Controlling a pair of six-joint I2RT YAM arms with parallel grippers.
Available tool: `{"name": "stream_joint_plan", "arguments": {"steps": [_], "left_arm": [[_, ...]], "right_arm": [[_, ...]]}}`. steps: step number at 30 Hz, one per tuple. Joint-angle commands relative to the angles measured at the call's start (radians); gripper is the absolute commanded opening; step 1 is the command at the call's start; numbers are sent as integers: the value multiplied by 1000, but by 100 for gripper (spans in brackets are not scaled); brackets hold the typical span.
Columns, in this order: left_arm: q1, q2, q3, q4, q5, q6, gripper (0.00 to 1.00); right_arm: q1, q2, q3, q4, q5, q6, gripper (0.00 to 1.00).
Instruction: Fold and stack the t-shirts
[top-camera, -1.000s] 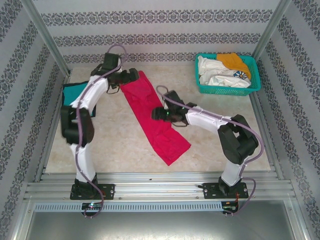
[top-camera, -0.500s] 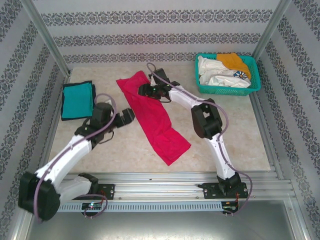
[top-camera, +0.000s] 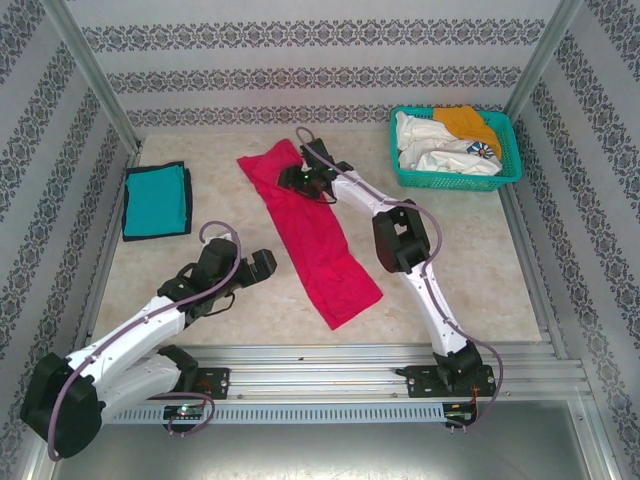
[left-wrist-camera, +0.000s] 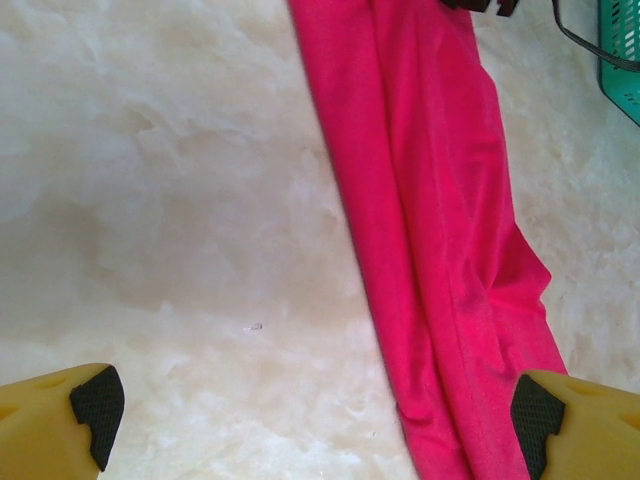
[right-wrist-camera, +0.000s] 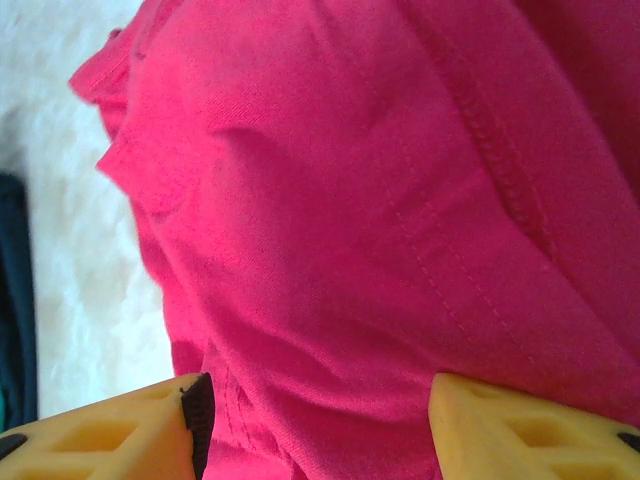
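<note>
The pale marbled counter (top-camera: 460, 260) carries everything. The pink-red t-shirt (top-camera: 315, 235) lies on it as a long, narrow strip, running aslant from the far middle down toward the near right. The teal mesh basket (top-camera: 512, 150) sits in the far right corner, well apart from that strip, with the white and orange t-shirts (top-camera: 430, 150) heaped inside. The teal t-shirt (top-camera: 155, 200), folded flat with dark edging, rests near the left edge. The right gripper (top-camera: 295, 180) is down at the far end of the pink-red t-shirt (right-wrist-camera: 350, 200). In the right wrist view the right gripper (right-wrist-camera: 320, 400) has its jaws partway apart, with red cloth spanning the gap and rumpling against one finger, and nothing is clamped. The left gripper (top-camera: 262, 265) hangs above bare counter, just to the left of the strip's near end. In the left wrist view the left gripper (left-wrist-camera: 315, 400) is spread wide and holds nothing. There the pink-red t-shirt (left-wrist-camera: 430, 200) runs down past its right finger, while its left finger is over plain counter.
</note>
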Motion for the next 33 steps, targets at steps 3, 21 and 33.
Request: {"name": "stream_joint_plan", "arguments": {"steps": [3, 21, 33], "left_arm": [[-14, 76, 60, 84, 41, 64, 100], [5, 250, 141, 188, 173, 325, 100], [99, 101, 148, 166, 337, 715, 100]], "right_arm": [[-107, -39, -94, -90, 136, 22, 60], [-161, -489, -529, 180, -23, -317, 76], [-39, -1160, -1268, 108, 88, -991, 82]]}}
